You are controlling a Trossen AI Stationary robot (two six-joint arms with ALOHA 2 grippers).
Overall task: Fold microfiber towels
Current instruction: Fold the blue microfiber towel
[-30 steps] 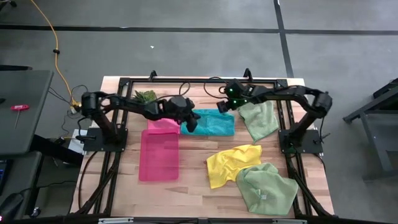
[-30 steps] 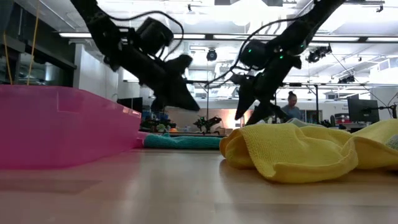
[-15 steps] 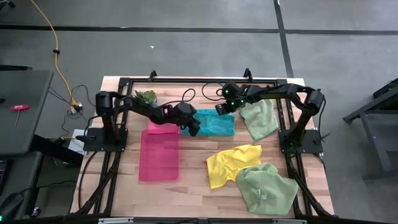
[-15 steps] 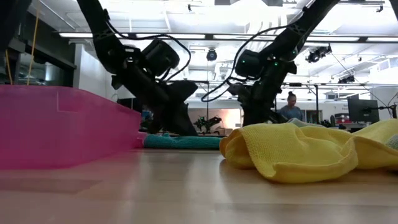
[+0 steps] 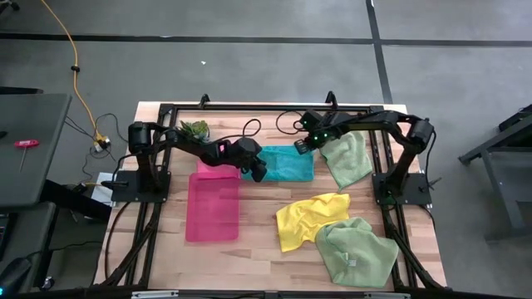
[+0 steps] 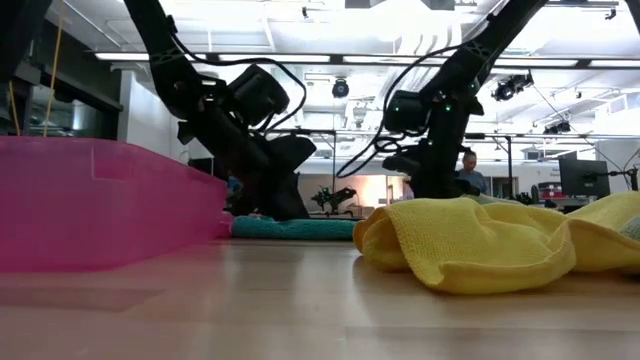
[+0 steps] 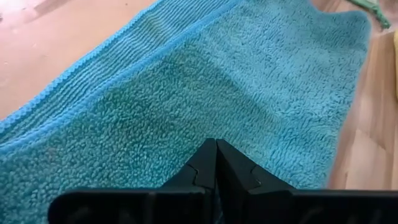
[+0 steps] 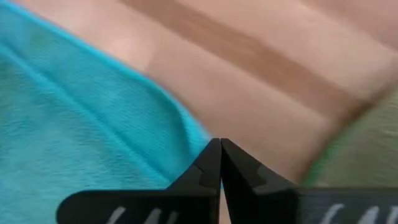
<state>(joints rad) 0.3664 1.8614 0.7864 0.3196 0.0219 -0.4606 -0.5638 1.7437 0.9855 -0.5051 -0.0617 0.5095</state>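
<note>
A teal towel (image 5: 284, 164) lies flat at the far middle of the table. My left gripper (image 5: 260, 173) is shut, its tips down on the towel's near left part. At the towel's far right corner, my right gripper (image 5: 300, 149) points steeply down and is shut. A hot pink towel (image 5: 214, 165) lies left of the teal one, partly under the left arm. A yellow towel (image 5: 309, 218) lies crumpled near the middle. One pale green towel (image 5: 347, 159) lies at the far right and another (image 5: 357, 251) at the near right. My left gripper presses its shut fingertips (image 7: 211, 155) onto the teal towel's upper face (image 7: 217, 127), slanting down from the table's left. The towel lies flat under them. My right gripper is shut on the teal towel's far right corner (image 8: 200, 135), coming from above. The corner stays low at the table; how many layers, I cannot tell.
A translucent pink tray (image 5: 212, 208) stands at the near left. A small green plant (image 5: 195, 128) sits at the far left. The black frame rails (image 5: 249, 108) run around the table. Bare wood shows between the tray and the yellow towel.
My left gripper has come down onto the teal towel's left part, shut all the while. My right gripper has tipped further downward, sunk to the towel's far right corner and shut there. The towels lie as before.
</note>
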